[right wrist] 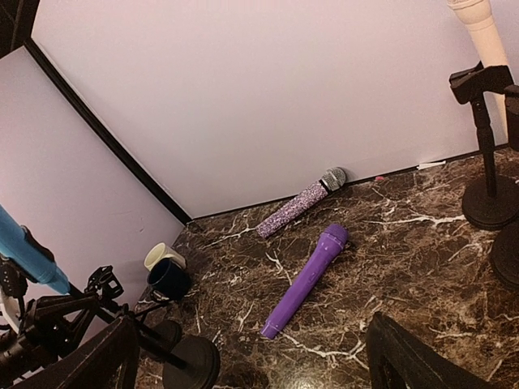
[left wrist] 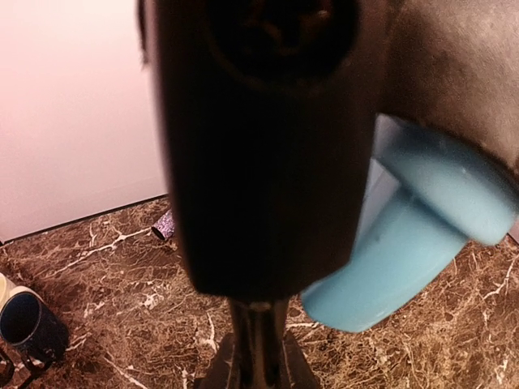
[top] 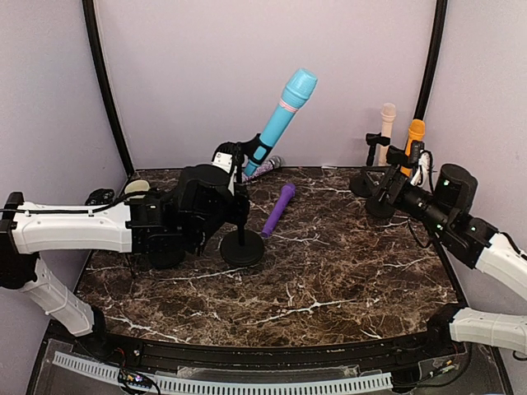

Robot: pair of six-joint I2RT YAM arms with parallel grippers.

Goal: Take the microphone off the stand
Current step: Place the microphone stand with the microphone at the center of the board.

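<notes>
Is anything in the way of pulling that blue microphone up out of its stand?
Nothing visible. The blue microphone tilts up and right into open air, held only by the stand's black clip. The left hand is right at that clip; the purple microphone lies flat on the table.

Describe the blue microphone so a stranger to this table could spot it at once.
On the marble table, find the black round-based stand left of centre. The microphone clipped in it leans up to the right, the only light blue one, with a pale band below its head.
</notes>
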